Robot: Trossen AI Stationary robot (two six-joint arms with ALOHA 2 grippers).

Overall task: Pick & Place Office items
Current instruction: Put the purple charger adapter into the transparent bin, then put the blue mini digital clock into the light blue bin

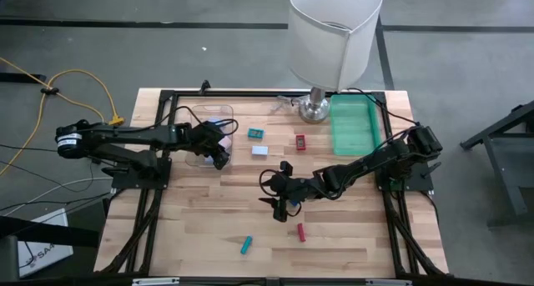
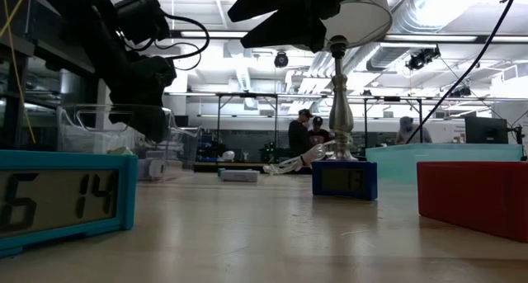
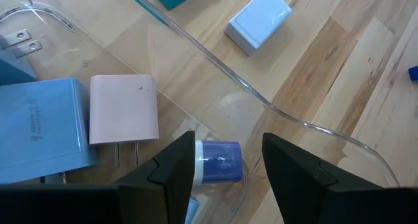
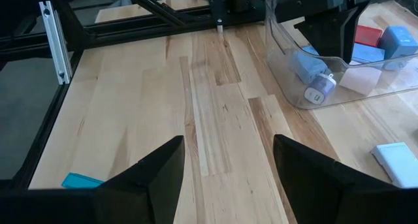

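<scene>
My left gripper (image 1: 219, 153) (image 3: 228, 168) hangs open over a clear bin (image 1: 207, 127). Below its fingers a blue cylindrical piece (image 3: 219, 162) (image 4: 320, 90) lies on the bin floor, beside a pink plug block (image 3: 124, 110) and a light blue block (image 3: 39, 129). My right gripper (image 1: 279, 198) (image 4: 228, 165) is open above bare wood mid-table, with a dark blue piece (image 1: 293, 207) (image 2: 344, 180) close by it. On the table lie a teal piece (image 1: 256, 133), a pale blue block (image 1: 260, 150) (image 3: 258, 20), two red pieces (image 1: 300, 142) (image 1: 301, 231) and another teal piece (image 1: 246, 245) (image 4: 81, 180).
A white-shaded lamp (image 1: 332, 36) stands at the far edge, with a green tray (image 1: 355, 123) to its right. Black frame rails (image 1: 158, 194) run along the table's sides. People stand in the room far behind (image 2: 305, 134). Open wood lies near the front edge.
</scene>
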